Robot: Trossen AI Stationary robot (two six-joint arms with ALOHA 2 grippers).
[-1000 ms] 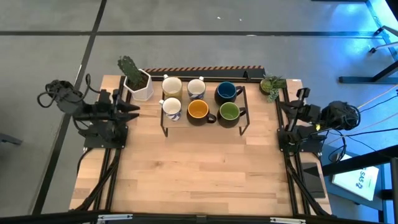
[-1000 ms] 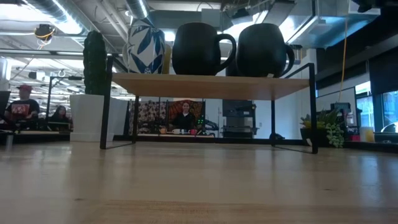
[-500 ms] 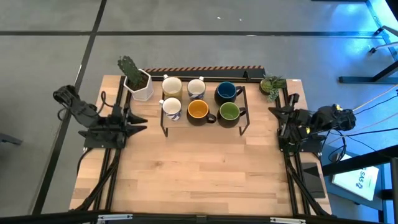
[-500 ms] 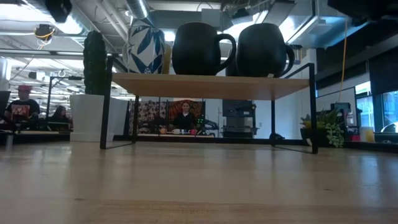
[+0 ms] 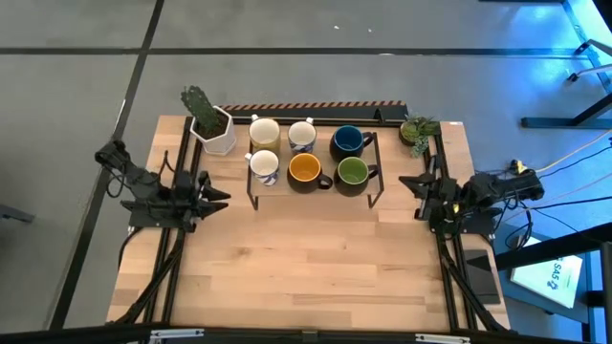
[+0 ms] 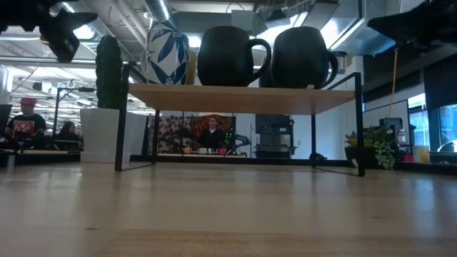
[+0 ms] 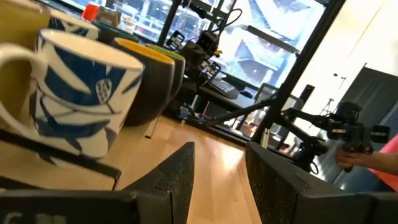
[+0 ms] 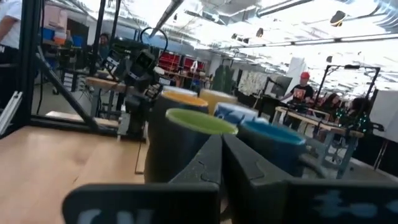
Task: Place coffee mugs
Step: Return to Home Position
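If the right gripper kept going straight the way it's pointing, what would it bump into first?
Most likely the green mug on the shelf: the right gripper points straight at its dark side. Depth is hard to judge, so the shelf's frame might come first.

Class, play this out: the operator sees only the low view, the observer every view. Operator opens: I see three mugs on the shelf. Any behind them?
Observer: Three more: a cream mug, a white mug and a blue-lined mug.
Operator: What colours are inside the two dark ones in front?
Observer: An orange-lined mug beside a green-lined mug.
Operator: Are the grippers holding anything?
Observer: No: the left gripper is open and empty, the right gripper shut on nothing.
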